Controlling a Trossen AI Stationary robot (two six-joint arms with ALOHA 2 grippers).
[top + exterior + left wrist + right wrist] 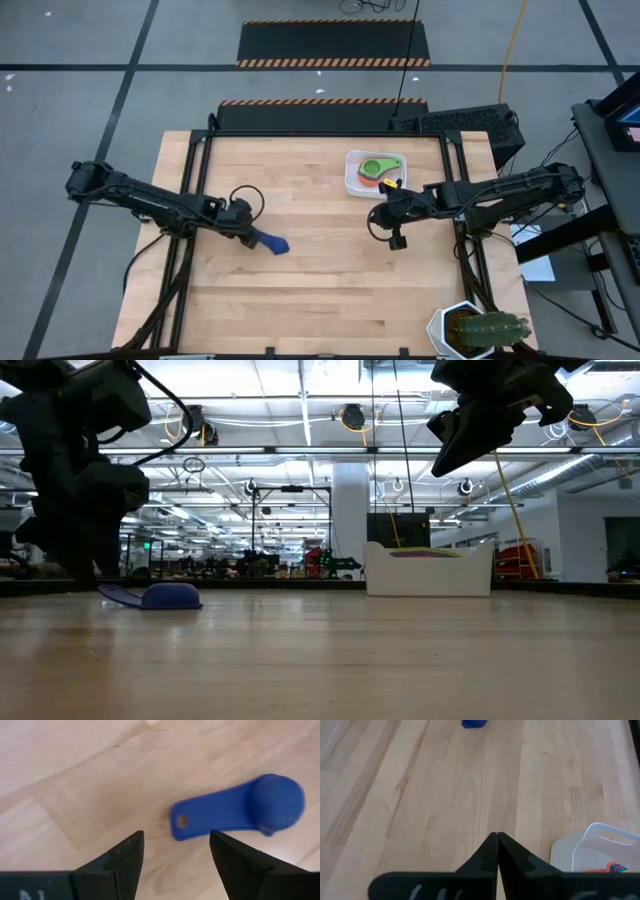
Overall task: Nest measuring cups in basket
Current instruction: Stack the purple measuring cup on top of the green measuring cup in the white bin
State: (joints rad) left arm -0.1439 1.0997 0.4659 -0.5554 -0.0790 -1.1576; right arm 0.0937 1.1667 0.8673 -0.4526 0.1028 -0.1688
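One small blue plastic measuring cup with a flat handle (272,242) is seen lying alone on the bare wood, left of the table's middle, its bowl turned down and its handle end, pierced by a hole, pointed toward the left gripper (175,855). That gripper is held just short of the handle with its fingers spread wide and nothing between them, so the pickup is judged as not yet made.

The small white rectangular plastic basket (352,178) is found toward the back of the table, right of centre, well apart from the blue cup. Inside it a green cup (379,166) is seen on top, with orange showing beneath (further colours peek out at the rim in the right wrist view, but how many cups are stacked cannot be told). Most of the nesting is therefore judged done, with the blue cup left to be carried over and seated.

The right gripper (397,240) is held above the table just in front of the basket, its fingers pressed together on nothing.

Open wood lies between cup and basket, and the table's edges are well away from the cup; a straight carry would, however, pass near the right arm. A white pot with a cactus (478,330) stands at the near right corner, clear of that path.
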